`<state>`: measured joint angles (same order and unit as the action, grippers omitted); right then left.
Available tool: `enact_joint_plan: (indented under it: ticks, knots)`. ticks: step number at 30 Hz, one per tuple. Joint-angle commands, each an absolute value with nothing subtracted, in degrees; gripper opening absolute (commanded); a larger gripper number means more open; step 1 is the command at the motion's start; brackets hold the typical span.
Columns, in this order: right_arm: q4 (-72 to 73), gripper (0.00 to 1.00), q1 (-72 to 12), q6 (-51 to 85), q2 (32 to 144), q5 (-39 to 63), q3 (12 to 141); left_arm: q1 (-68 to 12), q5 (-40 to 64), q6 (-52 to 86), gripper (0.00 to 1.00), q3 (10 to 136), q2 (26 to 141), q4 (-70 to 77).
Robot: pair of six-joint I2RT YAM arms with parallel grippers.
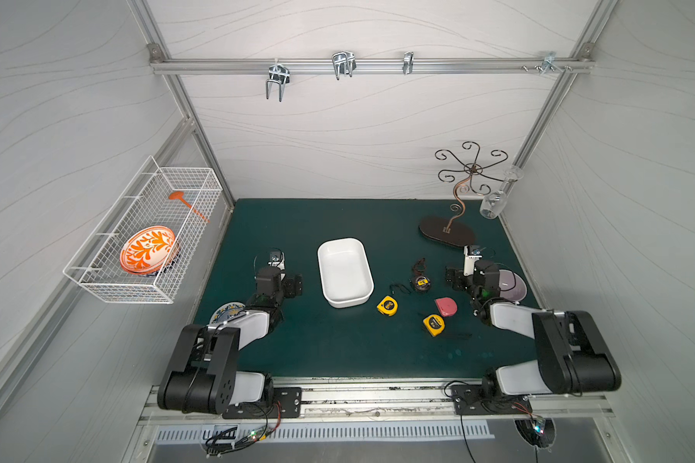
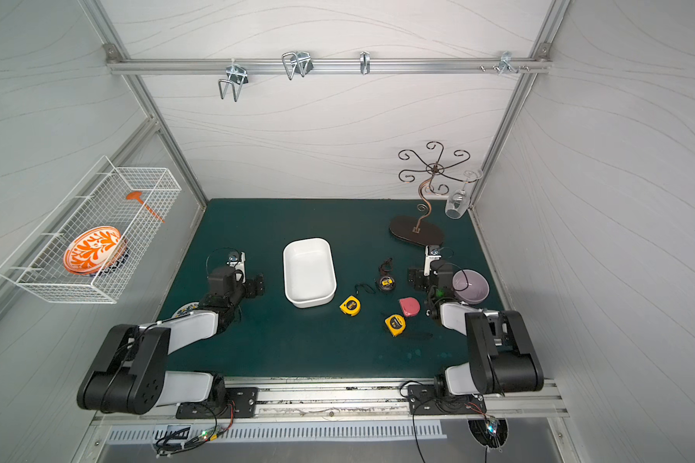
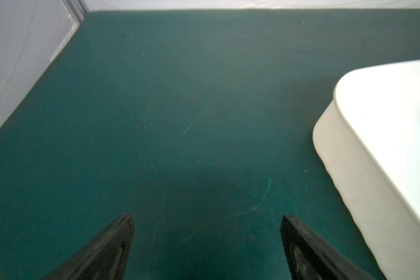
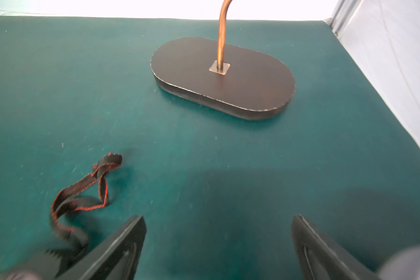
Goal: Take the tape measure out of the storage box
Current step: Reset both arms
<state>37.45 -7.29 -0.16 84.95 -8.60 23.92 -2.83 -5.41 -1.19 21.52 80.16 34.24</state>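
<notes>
On green mat (image 1: 338, 352), storage box (image 1: 345, 272) – long axis near-to-far – left, right jaws spread wide, gripping nothing.

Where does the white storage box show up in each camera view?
In a top view: storage box, empty, near the centre of the green mat.
In a top view: the same spot.
Left wrist: one corner of it, cut off by the picture's edge, beside the open left gripper.
Right wrist: not in it.
Shared landmark: the green mat, seen in all four views.
</notes>
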Motion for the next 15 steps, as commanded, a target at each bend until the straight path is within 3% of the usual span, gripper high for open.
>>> enact_joint_plan:
  ticks: [1,6,15]
  knots:
    - [50.15,0.99,-7.81,-1.56,88.99,-8.46,22.61,-0.84,-2.87,-1.80,0.99,22.01,83.67,47.70]
    - [49.81,0.99,-8.26,-1.70,89.67,-9.21,22.89,0.97,-2.07,0.19,0.99,21.40,89.10,53.86]
    - [48.15,0.99,-8.24,-1.14,89.60,-9.75,23.73,1.30,-2.73,1.04,0.99,22.91,88.59,49.95]
